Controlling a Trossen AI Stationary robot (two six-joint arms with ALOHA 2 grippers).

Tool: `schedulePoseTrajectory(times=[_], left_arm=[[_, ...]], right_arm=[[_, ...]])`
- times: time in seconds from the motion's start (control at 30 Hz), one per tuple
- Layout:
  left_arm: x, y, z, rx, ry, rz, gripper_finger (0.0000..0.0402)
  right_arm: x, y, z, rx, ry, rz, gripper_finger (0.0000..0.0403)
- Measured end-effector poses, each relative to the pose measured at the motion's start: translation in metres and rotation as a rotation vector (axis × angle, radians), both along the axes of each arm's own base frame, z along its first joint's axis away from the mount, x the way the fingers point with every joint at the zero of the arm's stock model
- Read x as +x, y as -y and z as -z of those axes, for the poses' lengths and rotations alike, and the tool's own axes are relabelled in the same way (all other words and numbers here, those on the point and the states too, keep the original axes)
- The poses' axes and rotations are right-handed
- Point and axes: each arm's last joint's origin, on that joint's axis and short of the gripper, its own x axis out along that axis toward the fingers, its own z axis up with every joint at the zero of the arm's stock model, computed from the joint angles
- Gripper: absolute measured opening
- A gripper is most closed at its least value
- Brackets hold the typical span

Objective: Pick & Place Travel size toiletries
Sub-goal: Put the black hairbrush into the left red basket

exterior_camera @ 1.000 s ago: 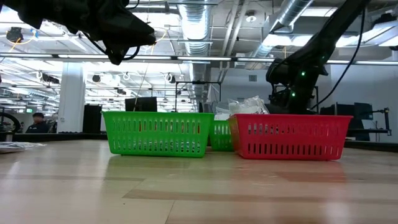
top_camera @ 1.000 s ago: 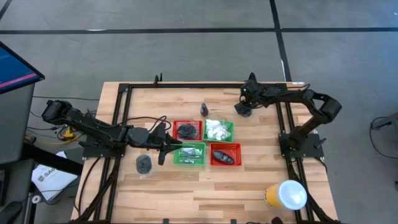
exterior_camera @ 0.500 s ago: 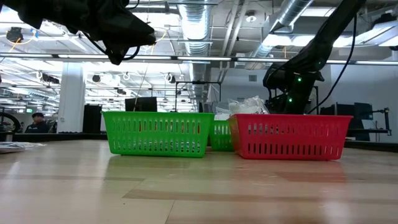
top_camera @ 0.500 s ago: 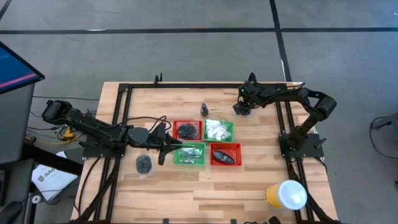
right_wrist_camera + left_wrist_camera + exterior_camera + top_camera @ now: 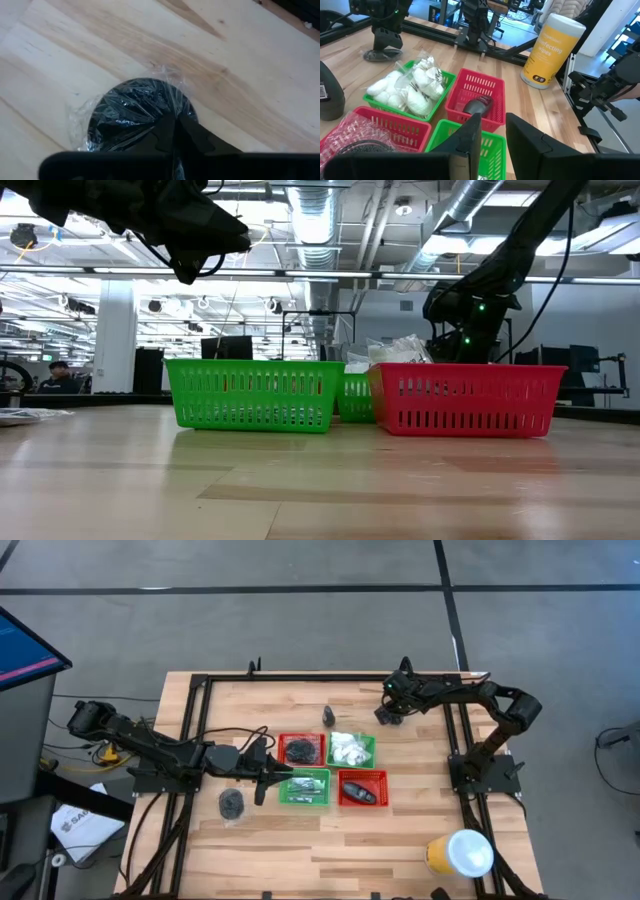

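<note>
Right wrist view: right pincer (image 5: 172, 131) clenched over a wrapped black coiled piece (image 5: 135, 115).
Left pincer (image 5: 492, 131) released above the baskets (image 5: 475, 95).

The 4 mesh baskets alternate red (image 5: 302, 749), green (image 5: 352, 749), green (image 5: 306, 788) and red (image 5: 362, 788) on the pale, striped wood surface (image 5: 400, 830). Just under the right hand (image 5: 172, 131), a glossy black coiled piece (image 5: 135, 112) sits in clear crinkled wrap. Beyond the black left hand (image 5: 492, 137) stands a yellow tub (image 5: 551, 48) with white lid, and white packets (image 5: 412, 87) fill a green basket.

- Four mesh baskets (image 5: 331, 771) clustered mid-table (image 5: 400, 830), two red, two green;
- yellow tub (image 5: 458, 853), white-lidded, well apart from the baskets, near the table's corner.
</note>
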Motion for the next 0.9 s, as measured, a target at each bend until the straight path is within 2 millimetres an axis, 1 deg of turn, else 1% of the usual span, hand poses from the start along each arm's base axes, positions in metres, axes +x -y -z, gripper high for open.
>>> schedulePoseTrajectory(times=[0.1,0.2,0.5,0.63,0.73,0.9], left_arm=[[0.0,0.0,0.0,0.0,0.0,0.0,0.0081],[0.0,0.0,0.0,0.0,0.0,0.0,0.0081],[0.0,0.0,0.0,0.0,0.0,0.0,0.0081],[0.0,0.0,0.0,0.0,0.001,0.0,0.0081],[0.0,0.0,0.0,0.0,0.001,0.0,0.0081],[0.0,0.0,-0.001,-0.002,0.007,0.0,0.0081]], right_arm=[[0.003,-0.001,-0.002,0.001,0.001,-0.009,0.0003],[0.008,-0.002,-0.005,0.014,-0.002,-0.027,0.0003],[0.025,-0.009,-0.025,0.001,0.002,-0.092,0.0],[0.026,-0.015,-0.044,-0.03,0.035,-0.116,0.0],[0.025,-0.023,-0.064,-0.07,0.086,-0.136,0.0],[0.022,-0.045,-0.1,-0.15,0.203,-0.191,0.0]])
